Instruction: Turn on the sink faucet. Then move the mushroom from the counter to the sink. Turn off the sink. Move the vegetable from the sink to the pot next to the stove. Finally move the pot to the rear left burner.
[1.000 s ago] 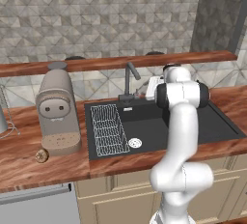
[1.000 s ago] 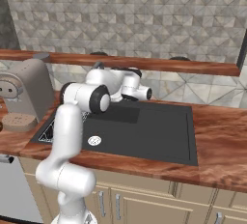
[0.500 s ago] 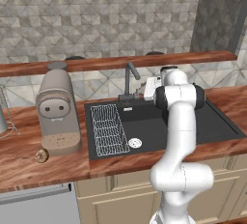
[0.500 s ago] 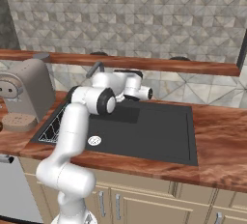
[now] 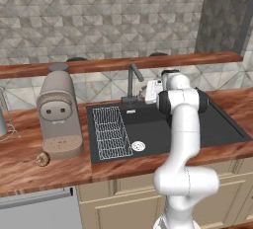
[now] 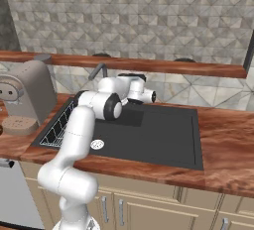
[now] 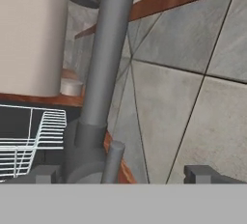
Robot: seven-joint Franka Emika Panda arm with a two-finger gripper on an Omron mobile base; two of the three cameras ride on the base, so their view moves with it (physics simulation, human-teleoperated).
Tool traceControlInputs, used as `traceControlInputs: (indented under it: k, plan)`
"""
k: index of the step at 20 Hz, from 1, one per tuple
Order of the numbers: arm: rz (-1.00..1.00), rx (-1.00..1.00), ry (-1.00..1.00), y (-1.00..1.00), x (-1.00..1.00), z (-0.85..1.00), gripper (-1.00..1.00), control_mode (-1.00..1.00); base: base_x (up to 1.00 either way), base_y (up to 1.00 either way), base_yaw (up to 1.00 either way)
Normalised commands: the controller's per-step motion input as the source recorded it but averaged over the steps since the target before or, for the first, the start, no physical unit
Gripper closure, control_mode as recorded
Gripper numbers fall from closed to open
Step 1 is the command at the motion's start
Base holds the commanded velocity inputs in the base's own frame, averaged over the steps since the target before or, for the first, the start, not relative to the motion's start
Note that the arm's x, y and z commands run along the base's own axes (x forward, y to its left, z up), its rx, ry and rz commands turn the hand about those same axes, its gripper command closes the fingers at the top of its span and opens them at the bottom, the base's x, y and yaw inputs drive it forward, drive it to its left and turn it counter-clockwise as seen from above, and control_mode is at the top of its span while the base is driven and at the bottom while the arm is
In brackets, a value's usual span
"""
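Landmark: black sink (image 6: 163, 135), recessed in the wooden tabletop (image 6: 223, 140).

- Dark faucet (image 6: 97, 70) rises at the sink's rear left corner, spout bent at the top.
- White arm (image 6: 79, 130) reaches over the sink's left half; its hand lies roughly level above the rear edge, just right of the faucet. Claw fingers not resolvable from this side.
- White wire rack (image 6: 57, 125) lies in the sink's left compartment; a round drain (image 6: 97, 144) sits just right of it.
- Beige coffee machine (image 6: 22, 97) stands on the tabletop left of the sink.
- Wooden shelf (image 6: 149, 65) runs along the tiled wall behind the sink.
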Motion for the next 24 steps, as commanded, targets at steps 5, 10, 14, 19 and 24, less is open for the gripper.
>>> traceControlInputs:
  k: [5, 10, 14, 19, 24]
  plan:
    - [0.03, 0.0, 0.0, 0.09, 0.25, -0.19, -1.0, -1.0, 0.0, 0.0, 0.0]
    - [0.02, 0.0, 0.0, 0.16, 0.11, -0.1, -1.0, -1.0, 0.0, 0.0, 0.0]
    - [0.01, 0.0, 0.0, 0.31, 0.0, -0.07, -1.0, -1.0, 0.0, 0.0, 0.0]
    - [0.0, 0.0, 0.0, 0.34, 0.0, -0.09, -1.0, -1.0, 0.0, 0.0, 0.0]
    - [0.0, 0.0, 0.02, 0.35, 0.11, -0.15, 1.0, -1.0, 0.0, 0.0, 0.0]
